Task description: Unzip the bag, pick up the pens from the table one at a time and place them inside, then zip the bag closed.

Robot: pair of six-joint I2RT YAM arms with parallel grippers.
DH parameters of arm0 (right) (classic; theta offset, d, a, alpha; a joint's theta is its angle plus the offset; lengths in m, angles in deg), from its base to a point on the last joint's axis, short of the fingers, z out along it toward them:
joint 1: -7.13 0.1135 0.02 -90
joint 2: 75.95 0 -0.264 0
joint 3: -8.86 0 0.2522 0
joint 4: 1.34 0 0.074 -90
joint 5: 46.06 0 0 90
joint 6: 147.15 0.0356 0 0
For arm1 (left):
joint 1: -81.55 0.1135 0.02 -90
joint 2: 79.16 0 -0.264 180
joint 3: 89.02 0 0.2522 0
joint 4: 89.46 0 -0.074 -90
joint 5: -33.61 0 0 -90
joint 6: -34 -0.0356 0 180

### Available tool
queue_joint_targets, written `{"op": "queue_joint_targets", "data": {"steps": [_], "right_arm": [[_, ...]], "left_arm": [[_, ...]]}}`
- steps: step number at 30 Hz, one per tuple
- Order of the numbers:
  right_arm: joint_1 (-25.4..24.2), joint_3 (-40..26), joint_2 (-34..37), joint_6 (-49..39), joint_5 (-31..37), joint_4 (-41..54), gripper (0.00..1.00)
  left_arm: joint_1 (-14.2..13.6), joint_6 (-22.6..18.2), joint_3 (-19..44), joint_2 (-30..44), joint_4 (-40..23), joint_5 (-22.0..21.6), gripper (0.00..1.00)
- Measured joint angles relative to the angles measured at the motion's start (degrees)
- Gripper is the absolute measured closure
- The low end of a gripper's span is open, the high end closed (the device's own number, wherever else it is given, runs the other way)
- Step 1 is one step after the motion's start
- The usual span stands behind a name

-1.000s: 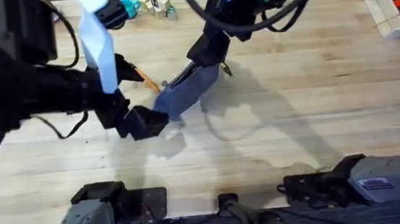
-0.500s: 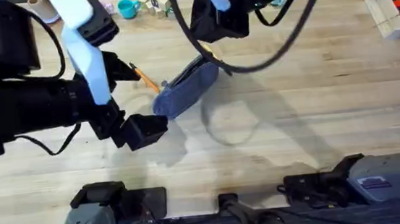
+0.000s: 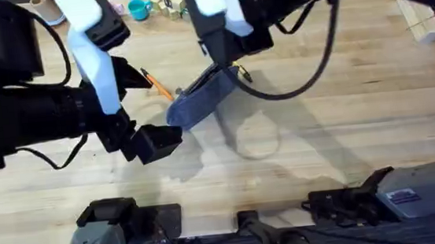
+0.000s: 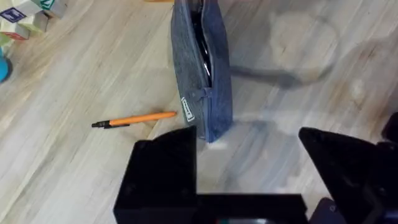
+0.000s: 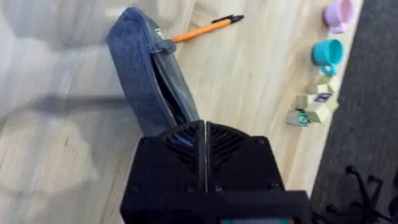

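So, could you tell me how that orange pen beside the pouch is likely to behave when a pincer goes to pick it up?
The pen is thin and lies flat on the smooth table, so it will probably be light and may roll or skid if nudged sideways. It looks stiff, so it should lift without bending. It lies close beside the bag, which might crowd the grasp.

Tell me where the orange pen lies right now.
In the overhead view the orange pen lies on the table, left of centre, just beside the left end of the bag; the left wrist view shows it close to the bag, not touching.

Even light, soft shadows, blurred arms
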Motion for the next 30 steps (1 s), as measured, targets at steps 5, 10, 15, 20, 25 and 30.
{"op": "queue_joint_targets", "data": {"steps": [5,10,15,20,25,30], "right_arm": [[0.0,0.0,4.1,-3.1,-0.1,0.0,0.971],[0.0,0.0,6.9,-4.7,-0.1,0.1,0.971],[0.4,0.0,7.7,-5.3,-0.1,0.3,0.971],[1.5,0.0,9.2,-5.6,-0.1,1.2,0.971],[2.6,0.0,11.4,-6.2,-0.1,1.0,0.972],[2.8,-0.1,16.1,-6.4,-0.1,-3.2,0.971]], "left_arm": [[0.0,0.0,0.0,0.0,0.0,0.0,0.008],[0.0,0.0,0.0,0.0,0.0,0.0,0.007],[0.0,0.0,0.0,0.0,0.0,0.0,0.007],[0.0,0.0,0.0,0.0,0.0,0.0,0.008],[0.0,0.0,0.0,0.0,-0.1,0.0,0.007],[0.0,0.0,0.0,0.0,-0.2,0.0,0.008]]}}
